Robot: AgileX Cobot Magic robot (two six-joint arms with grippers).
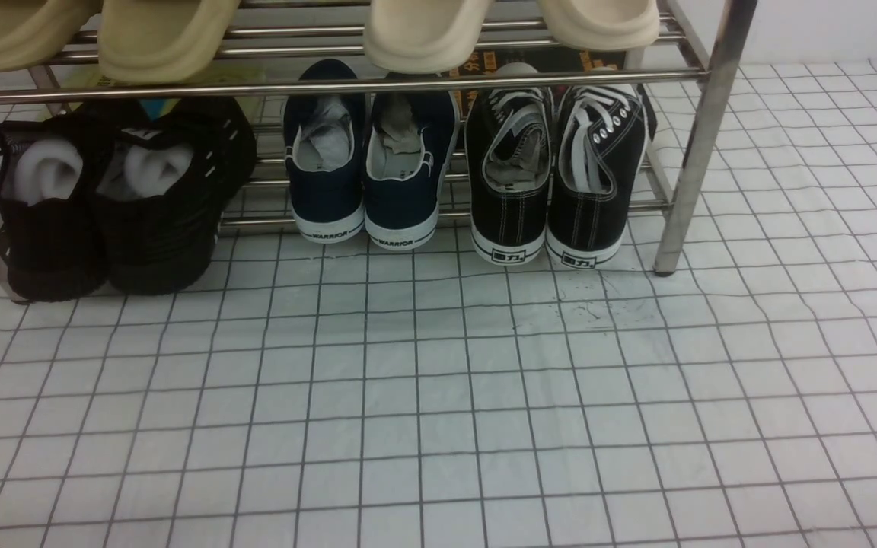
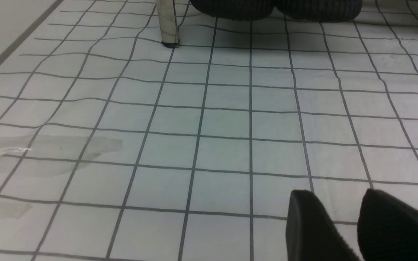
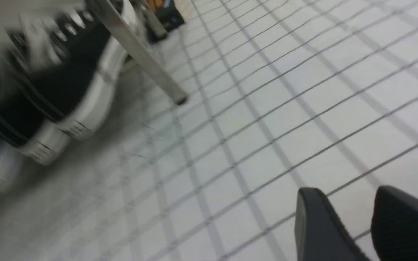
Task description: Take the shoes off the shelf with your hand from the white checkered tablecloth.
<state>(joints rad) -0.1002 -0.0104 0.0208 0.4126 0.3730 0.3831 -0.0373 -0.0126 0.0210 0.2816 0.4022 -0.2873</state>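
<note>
Checkered cloth (image 1: 438, 426) fills the foreground, bare and slightly wrinkled. Beyond it stands the chrome shelf (image 1: 701, 152).

The shoes (image 1: 553, 175), black canvas with white laces, sit at the right end of the lower tier, just beside the right front leg. Their heels face you and reach down to the cloth.

Your left gripper (image 2: 336, 192) hovers low over the cloth, fingers apart, nothing between them. Your right gripper (image 3: 345, 189) has its fingers apart too, also empty; its view is blurred, with one of the shoes off to the side.

Expect the shoes to be light. The canvas uppers look soft and likely to fold under a pinch, while the rubber soles and heel backs should be stiffer. The heel, facing you, looks like the best place to take hold, one finger inside the collar.

Count: three pairs on the lower tier, namely the mesh pair (image 1: 111, 198), the navy pair (image 1: 370, 167) and the shoes. Four pale slippers (image 1: 423, 30) line the upper tier.
</note>
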